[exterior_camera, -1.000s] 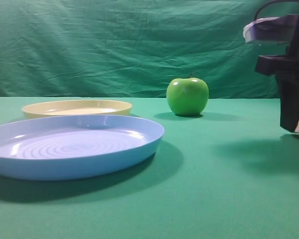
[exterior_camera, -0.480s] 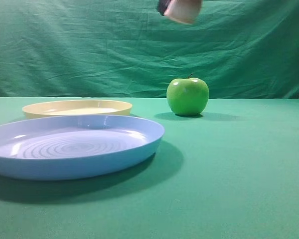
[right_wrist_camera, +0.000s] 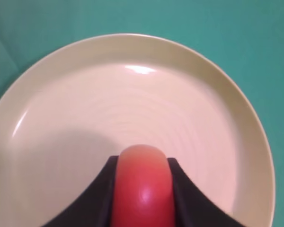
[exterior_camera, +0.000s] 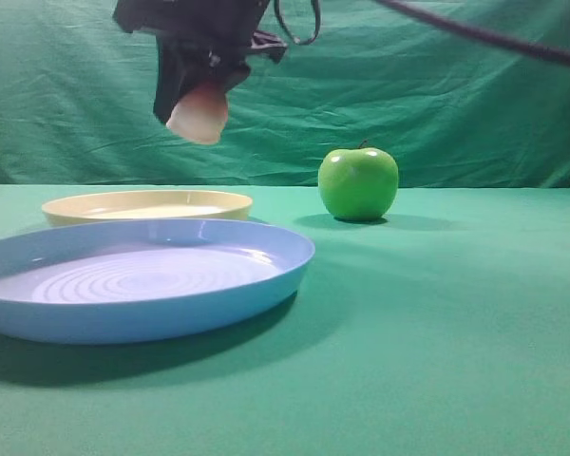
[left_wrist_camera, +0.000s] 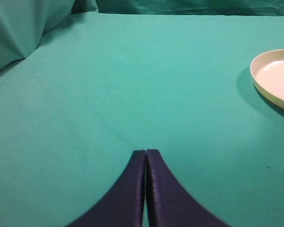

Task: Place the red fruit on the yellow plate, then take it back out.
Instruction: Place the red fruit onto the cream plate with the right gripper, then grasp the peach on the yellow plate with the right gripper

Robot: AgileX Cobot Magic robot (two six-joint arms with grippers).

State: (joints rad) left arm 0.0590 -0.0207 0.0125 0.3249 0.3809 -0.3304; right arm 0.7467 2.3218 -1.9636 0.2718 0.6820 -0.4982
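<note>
My right gripper hangs in the air above the yellow plate, shut on the red fruit. In the right wrist view the red fruit sits clamped between the two dark fingers, with the yellow plate filling the picture below it. My left gripper is shut with nothing in it, low over bare green cloth. An edge of the yellow plate lies to its right.
A large light blue plate with rings lies in front of the yellow one. A glossy green apple stands to the right at the back. A green cloth covers the table and hangs as a backdrop. A black cable crosses the top right.
My right gripper has carried the red fruit from the right edge up and leftward across the scene. It now hangs above the yellow plate. The plates and green apple have not moved.
</note>
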